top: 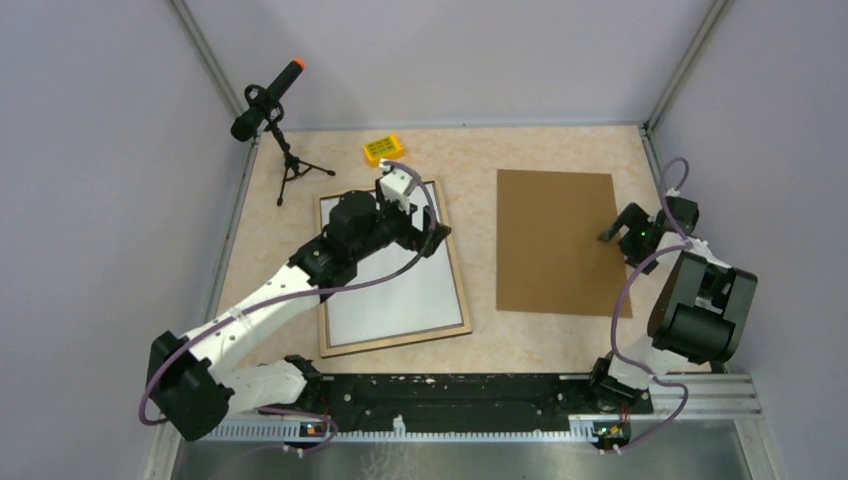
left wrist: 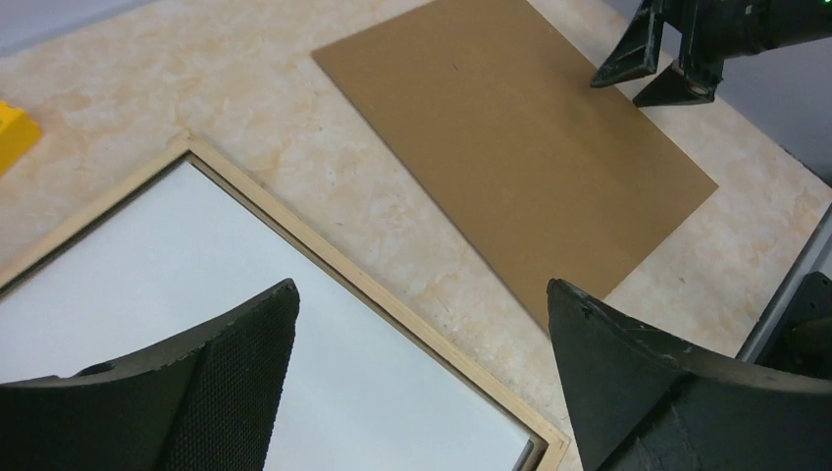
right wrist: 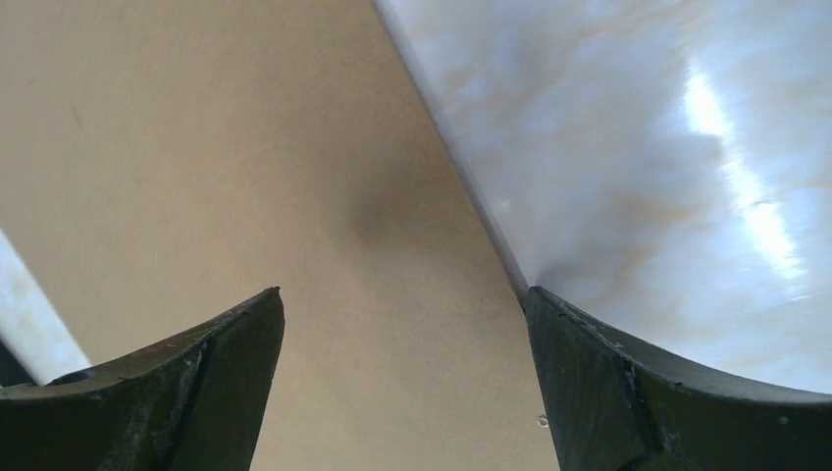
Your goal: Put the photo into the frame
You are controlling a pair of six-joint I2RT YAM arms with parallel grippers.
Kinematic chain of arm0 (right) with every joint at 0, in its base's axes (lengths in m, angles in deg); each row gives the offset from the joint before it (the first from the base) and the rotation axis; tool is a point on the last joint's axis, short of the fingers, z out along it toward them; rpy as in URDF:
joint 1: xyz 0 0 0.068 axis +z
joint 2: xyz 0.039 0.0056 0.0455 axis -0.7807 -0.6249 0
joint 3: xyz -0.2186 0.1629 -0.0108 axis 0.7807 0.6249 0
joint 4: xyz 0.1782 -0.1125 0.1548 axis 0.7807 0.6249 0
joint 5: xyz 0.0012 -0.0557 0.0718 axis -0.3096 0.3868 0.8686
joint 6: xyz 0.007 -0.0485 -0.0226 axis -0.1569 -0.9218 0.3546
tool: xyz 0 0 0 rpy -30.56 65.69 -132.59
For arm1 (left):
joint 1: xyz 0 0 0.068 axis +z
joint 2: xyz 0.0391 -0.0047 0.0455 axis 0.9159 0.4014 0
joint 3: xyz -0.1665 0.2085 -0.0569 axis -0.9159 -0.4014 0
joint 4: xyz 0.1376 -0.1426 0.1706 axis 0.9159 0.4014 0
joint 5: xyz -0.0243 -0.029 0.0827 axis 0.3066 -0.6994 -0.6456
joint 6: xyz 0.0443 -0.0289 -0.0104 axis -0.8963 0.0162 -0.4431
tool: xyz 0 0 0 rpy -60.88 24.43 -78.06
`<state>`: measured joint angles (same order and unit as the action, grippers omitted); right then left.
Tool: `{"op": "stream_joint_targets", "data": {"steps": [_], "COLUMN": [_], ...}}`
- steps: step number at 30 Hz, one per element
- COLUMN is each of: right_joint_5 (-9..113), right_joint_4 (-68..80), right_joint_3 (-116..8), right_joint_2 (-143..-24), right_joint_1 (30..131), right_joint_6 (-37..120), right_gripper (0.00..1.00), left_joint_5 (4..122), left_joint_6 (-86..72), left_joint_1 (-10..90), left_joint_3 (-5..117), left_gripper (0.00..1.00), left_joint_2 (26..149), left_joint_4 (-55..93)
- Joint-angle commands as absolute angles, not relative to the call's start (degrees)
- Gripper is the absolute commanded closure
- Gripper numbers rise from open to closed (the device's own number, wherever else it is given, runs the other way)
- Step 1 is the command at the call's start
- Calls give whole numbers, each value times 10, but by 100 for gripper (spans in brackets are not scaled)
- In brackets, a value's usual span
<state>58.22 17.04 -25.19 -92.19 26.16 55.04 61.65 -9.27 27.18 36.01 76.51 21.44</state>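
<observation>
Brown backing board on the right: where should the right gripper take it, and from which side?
Best its right long edge, approached from the right: the brown backing board is thin and lies flat, so only an edge offers a grip. The right gripper hangs open astride that edge, one finger over board, one over table. A fingertip would likely need to get under it.

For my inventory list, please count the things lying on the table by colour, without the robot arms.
Light wood: 1, the frame
White: 1, the photo, back up
Brown: 1, the board
Yellow: 1, the block
Black with orange tip: 1, the telescope on its tripod
Total: 5
</observation>
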Motion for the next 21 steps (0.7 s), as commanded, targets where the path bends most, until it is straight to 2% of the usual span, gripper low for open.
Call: {"op": "stream_joint_targets", "data": {"steps": [1,4,5,6,8,12,21], "right_joint_5": [639,652,659,661,666,646,636], "right_joint_4": [199,197,198,199,200,216,210], "right_joint_3": [-213,-199,-192,-191,-187,-192,-187], "right_joint_2": [-889,-866,-854,-851,-845,-834,-830], "right_joint_1": [305,318,320,319,320,320,320], "right_joint_6": [571,571,572,573,579,582,588], "right_gripper": [9,9,9,9,8,7,7], "left_joint_5": [673,724,752,761,768,711,508], "left_joint_6": [-75,-54,-11,12,50,67,114], "left_joint_1": [270,270,269,269,264,239,190], "left_joint_3": [380,428,485,506,526,572,804], "left_gripper": [1,1,1,1,1,2,2], "left_joint_2": [829,905,985,1010,1056,1136,1344], "left_joint_4": [224,244,277,283,262,249,420]}}
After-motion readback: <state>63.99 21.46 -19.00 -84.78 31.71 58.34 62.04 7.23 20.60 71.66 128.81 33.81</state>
